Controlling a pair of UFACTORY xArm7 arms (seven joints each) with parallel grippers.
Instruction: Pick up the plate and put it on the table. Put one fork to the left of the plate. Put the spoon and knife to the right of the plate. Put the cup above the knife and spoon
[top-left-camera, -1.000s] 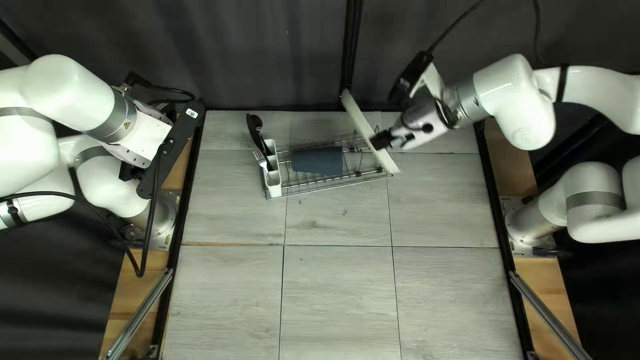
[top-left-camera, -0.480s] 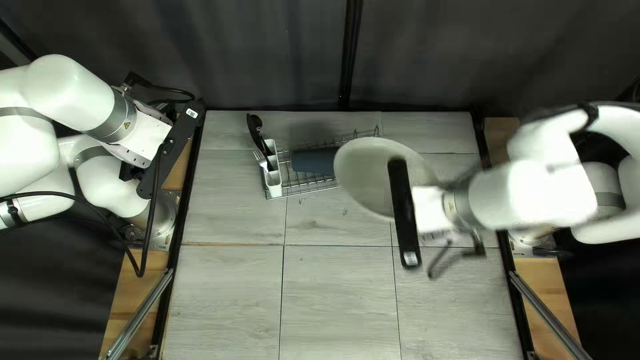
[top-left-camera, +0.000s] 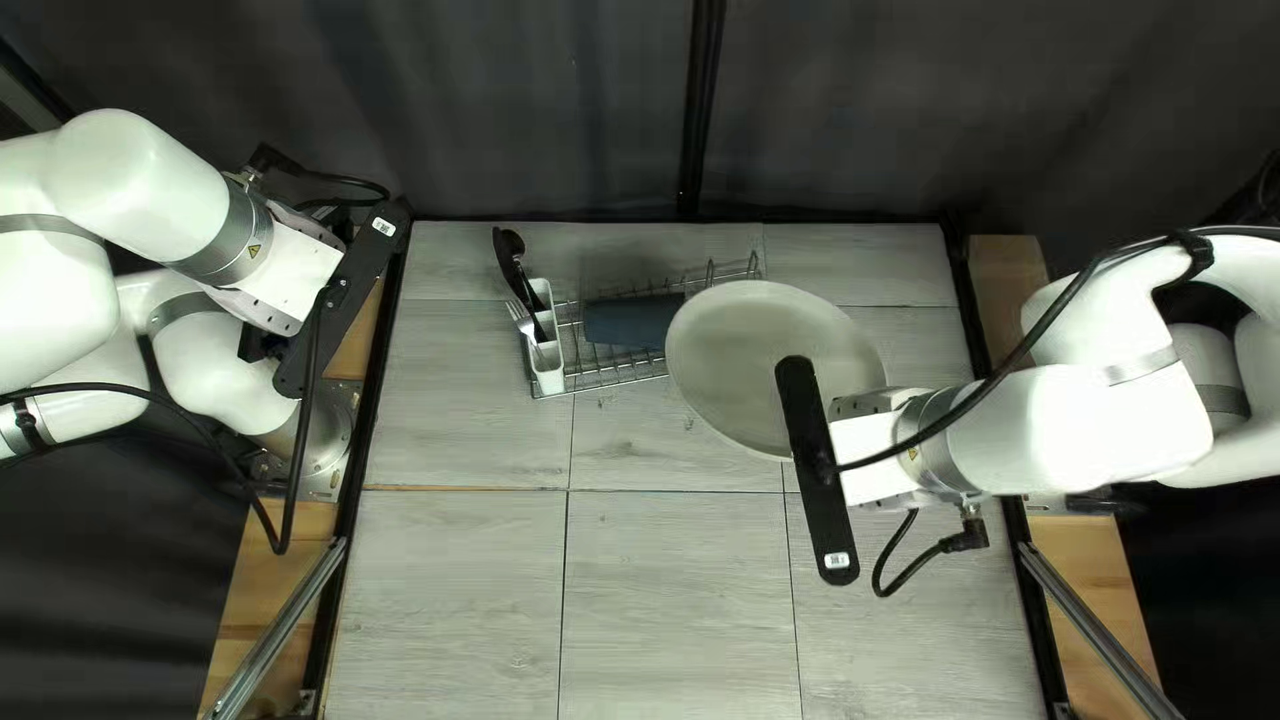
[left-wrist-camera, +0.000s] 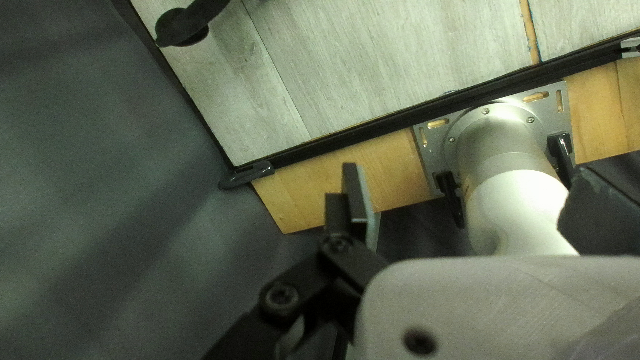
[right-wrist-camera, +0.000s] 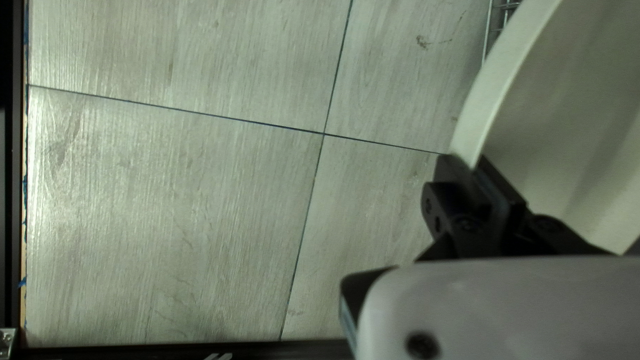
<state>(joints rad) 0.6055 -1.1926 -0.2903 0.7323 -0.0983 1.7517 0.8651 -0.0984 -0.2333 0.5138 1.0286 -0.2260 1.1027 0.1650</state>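
From my station I've got the off-white round plastic-looking plate [top-left-camera: 731,350] at the right of the wire dish rack's middle in the top left view, overlapping the rack's right end. Its broad inner face is plain and smooth, softly shaded, with a thin paler edge curving round it; the right wrist view shows that edge as a light band. My right gripper [top-left-camera: 864,443] is closed down on the plate's edge, one black finger on either side. My left gripper [top-left-camera: 288,278] is wide open and holds nothing, by the table's left edge.

The silver metal wire dish rack [top-left-camera: 622,384] carries a dark blue-grey cup [top-left-camera: 627,322] lying on its side, and a white plastic cutlery holder [top-left-camera: 548,362] with a silver fork [top-left-camera: 519,316] and a black spoon [top-left-camera: 507,246] standing in it.
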